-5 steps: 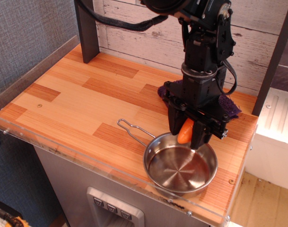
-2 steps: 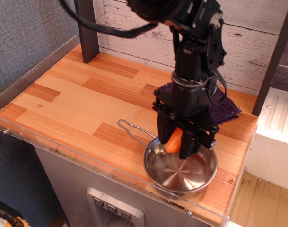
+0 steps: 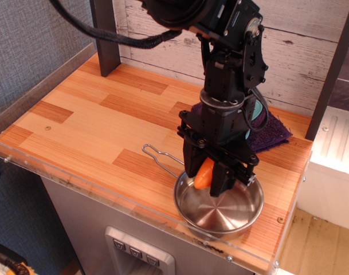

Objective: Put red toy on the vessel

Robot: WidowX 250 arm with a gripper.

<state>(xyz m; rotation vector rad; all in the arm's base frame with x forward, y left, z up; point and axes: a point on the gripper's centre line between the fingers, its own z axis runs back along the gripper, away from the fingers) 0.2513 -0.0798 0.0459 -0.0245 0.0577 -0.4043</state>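
Observation:
The red toy [image 3: 205, 172] is a small orange-red tapering plastic piece held between the fingers of my black gripper [image 3: 207, 182]. The gripper is shut on it and points down into the vessel [image 3: 243, 213], a shiny round steel saucepan at the table's front right. Its thin wire-loop handle [image 3: 157, 156] points left and back. The toy hangs just above the pan's left inner side; its lower end is hidden by the fingers, so I cannot tell whether it touches the pan.
A purple cloth [image 3: 271, 133] lies behind the pan, partly hidden by the arm, with a bit of teal showing [image 3: 255, 122]. A clear plastic lip [image 3: 105, 192] runs along the table's front edge. A dark post [image 3: 105, 34] stands at the back left.
The gripper has moved left and toward the table's front with the red toy, from above the pan's back rim to over its left side.

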